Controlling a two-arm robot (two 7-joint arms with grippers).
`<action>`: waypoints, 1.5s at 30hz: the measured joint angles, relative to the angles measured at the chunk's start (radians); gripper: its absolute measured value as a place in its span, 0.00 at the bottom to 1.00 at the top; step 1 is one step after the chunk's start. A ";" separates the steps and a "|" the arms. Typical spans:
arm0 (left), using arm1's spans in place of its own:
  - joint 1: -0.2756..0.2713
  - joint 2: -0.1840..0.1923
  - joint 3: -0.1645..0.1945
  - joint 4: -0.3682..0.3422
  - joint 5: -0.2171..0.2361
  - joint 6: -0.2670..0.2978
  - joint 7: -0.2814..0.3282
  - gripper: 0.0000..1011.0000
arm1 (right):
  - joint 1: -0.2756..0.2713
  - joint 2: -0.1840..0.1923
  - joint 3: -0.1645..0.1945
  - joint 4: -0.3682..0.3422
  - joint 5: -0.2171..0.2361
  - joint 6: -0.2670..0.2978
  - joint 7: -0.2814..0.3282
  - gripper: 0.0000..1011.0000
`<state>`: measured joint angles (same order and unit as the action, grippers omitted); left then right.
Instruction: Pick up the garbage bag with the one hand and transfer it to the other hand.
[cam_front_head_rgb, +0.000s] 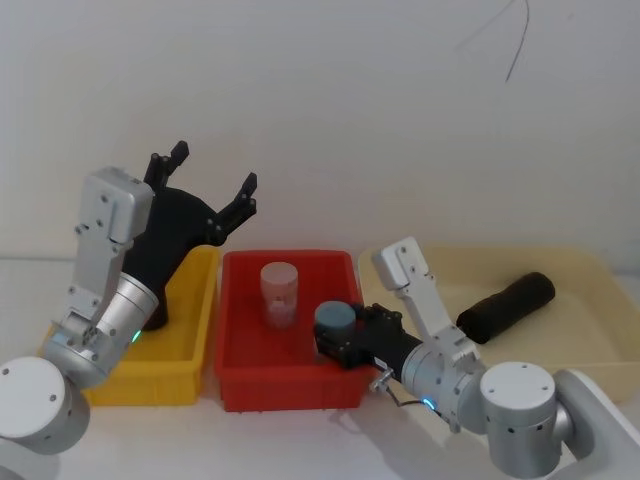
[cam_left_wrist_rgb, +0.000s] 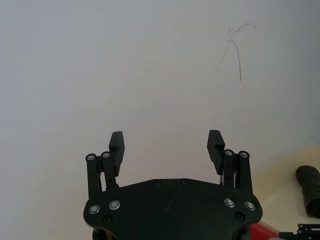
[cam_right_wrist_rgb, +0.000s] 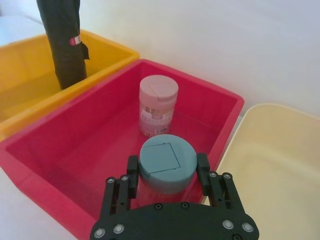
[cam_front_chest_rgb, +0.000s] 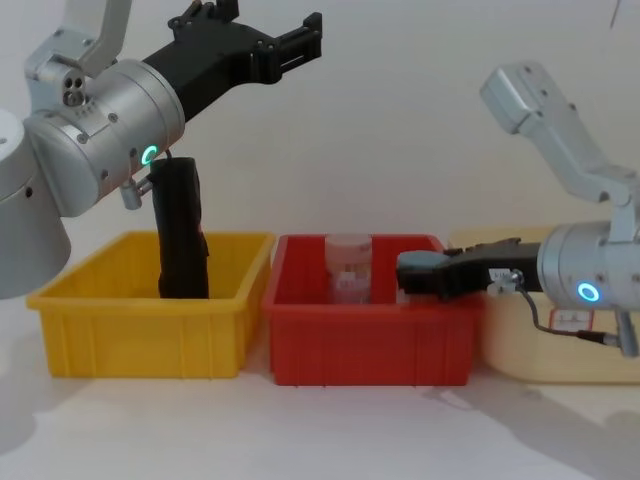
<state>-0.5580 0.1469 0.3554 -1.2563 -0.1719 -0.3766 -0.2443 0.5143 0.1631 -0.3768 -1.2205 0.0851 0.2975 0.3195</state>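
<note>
Standing: two jars (cam_right_wrist_rgb: 158, 104), three bins (cam_front_head_rgb: 285, 375), one black umbrella (cam_front_chest_rgb: 181, 230).

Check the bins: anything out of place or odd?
Yes. The right gripper is closed around the grey-lidded jar in the red bin, not the garbage bag in the cream bin. Nothing spilled.

Umbrella upright — yellow bin (cam_front_chest_rgb: 150, 318)
</note>
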 joint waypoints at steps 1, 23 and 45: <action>0.000 0.000 0.000 0.000 0.000 0.000 0.000 0.99 | 0.000 0.000 0.001 -0.001 0.000 -0.001 0.000 0.68; 0.000 0.000 0.000 0.000 0.000 0.000 0.000 0.99 | 0.014 0.011 0.052 -0.067 0.015 -0.035 -0.033 0.68; 0.000 0.000 0.000 0.000 0.000 0.000 0.000 0.99 | 0.016 0.069 0.218 -0.100 0.037 -0.035 -0.121 0.74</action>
<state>-0.5579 0.1469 0.3555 -1.2563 -0.1718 -0.3765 -0.2443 0.5300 0.2324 -0.1588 -1.3204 0.1222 0.2628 0.1989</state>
